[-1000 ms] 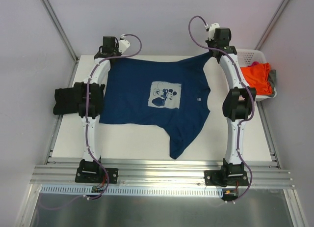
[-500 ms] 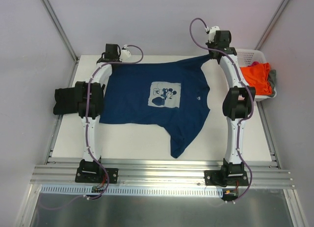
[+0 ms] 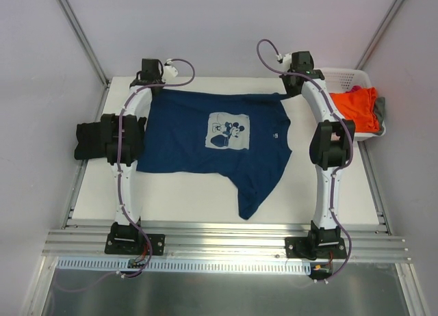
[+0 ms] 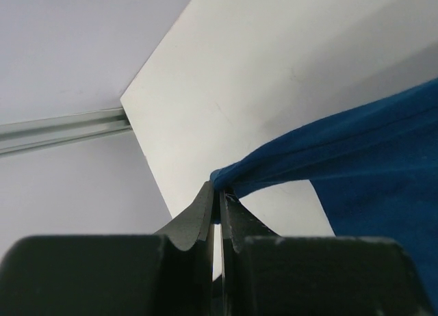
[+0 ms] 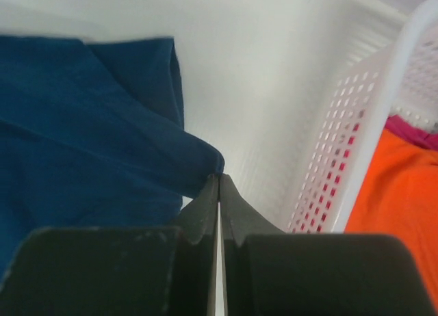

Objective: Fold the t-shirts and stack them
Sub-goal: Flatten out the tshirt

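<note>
A navy blue t-shirt (image 3: 219, 141) with a pale square cartoon print lies spread on the white table (image 3: 185, 193), one sleeve trailing toward the near edge. My left gripper (image 4: 220, 193) is shut on the shirt's far left corner (image 4: 229, 174) near the table's back left. My right gripper (image 5: 219, 179) is shut on the shirt's far right corner (image 5: 205, 159) beside the basket. A black t-shirt (image 3: 89, 139) lies folded at the table's left edge. An orange t-shirt (image 3: 357, 107) lies in the basket, with pink (image 5: 410, 133) and grey (image 3: 380, 111) cloth beside it.
The white plastic basket (image 3: 345, 76) stands at the back right corner, its perforated wall (image 5: 342, 145) close to my right gripper. Metal frame posts rise at both back corners. An aluminium rail (image 3: 226, 244) runs along the near edge.
Both grippers have drawn the shirt's far corners lower and a little toward the near edge, so its far edge now lies straighter and flatter. The right gripper has shifted a little left.
</note>
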`<state>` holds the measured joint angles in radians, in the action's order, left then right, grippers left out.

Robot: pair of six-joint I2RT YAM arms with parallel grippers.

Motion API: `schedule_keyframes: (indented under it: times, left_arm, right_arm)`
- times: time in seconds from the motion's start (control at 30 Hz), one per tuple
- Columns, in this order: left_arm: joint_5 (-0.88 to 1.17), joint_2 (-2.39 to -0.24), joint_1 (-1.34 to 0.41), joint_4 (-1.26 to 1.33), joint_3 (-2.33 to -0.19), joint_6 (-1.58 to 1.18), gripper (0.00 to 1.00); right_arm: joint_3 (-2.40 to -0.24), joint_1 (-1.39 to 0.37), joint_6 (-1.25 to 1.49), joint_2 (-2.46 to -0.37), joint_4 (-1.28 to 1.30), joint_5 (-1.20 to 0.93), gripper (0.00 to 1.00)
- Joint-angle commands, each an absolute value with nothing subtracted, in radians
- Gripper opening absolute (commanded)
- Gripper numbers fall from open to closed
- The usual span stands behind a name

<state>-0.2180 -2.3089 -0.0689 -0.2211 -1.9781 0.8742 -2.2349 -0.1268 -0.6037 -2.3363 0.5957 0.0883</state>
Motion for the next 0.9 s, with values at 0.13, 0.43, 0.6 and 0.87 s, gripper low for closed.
schedule_keyframes:
  times: [0.13,0.43,0.6,0.87]
  left_arm:
    - [-0.137,-2.169,-0.051,-0.267,-1.901,0.818,0.0]
    - [-0.035,-2.155,-0.051,-0.351,-1.879,0.818,0.0]
    - [-0.002,-2.149,-0.038,-0.367,-1.888,0.792,0.0]
    - [0.136,-2.102,-0.035,-0.497,-1.896,0.611,0.0]
  right_arm:
    - [-2.161,-0.152,-0.581,-2.181,0.677,0.078,0.0]
    - [-2.186,-0.155,-0.626,-2.207,0.664,0.178,0.0]
    - [-2.319,-0.129,-0.606,-2.263,0.739,0.149,0.0]
    - [-2.221,-0.127,-0.568,-2.175,0.781,0.124,0.0]
